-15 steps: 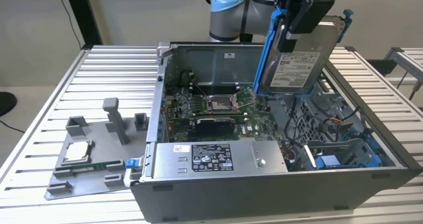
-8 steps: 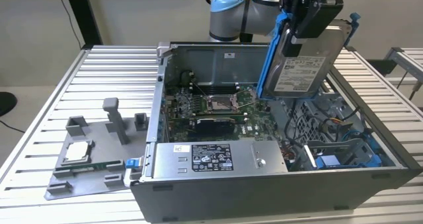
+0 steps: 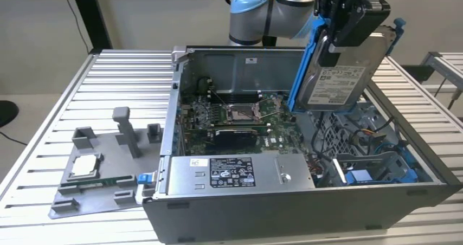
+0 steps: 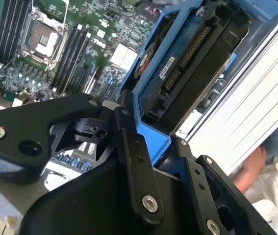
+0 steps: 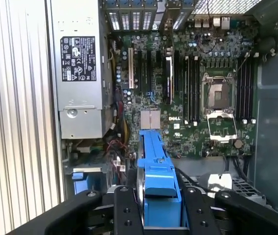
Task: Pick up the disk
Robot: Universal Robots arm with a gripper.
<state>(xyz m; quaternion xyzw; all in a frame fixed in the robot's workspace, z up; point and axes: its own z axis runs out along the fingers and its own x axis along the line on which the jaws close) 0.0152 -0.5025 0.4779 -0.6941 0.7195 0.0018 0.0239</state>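
The claw (image 3: 346,23) was clamped on the disk (image 3: 339,79), holding it upright in the air above the far right part of the open computer case (image 3: 304,212), clear of everything inside it. In the exterior view the disk's white label faced the camera and its blue bracket (image 3: 305,55) ran down the side toward the exterior view's left, with the arm (image 3: 269,12) reaching in from behind. In the first wrist view the black fingers (image 5: 127,215) closed on either side of the blue bracket (image 5: 158,181), seen edge-on, with the motherboard (image 5: 188,88) and its empty processor socket (image 5: 218,93) far below. The second wrist view showed the disk (image 4: 188,73) from its underside, connector side exposed, gripped between the black fingers (image 4: 134,161), and a person's hand (image 4: 249,171) blurred beyond the slatted surface. The grey power-supply box (image 3: 239,172) lay along the near side of the case. On the slatted table (image 3: 108,82), to the exterior view's left of the case, a grey fixture (image 3: 101,174) carried a small square chip (image 3: 83,165) and a memory stick (image 3: 97,182).
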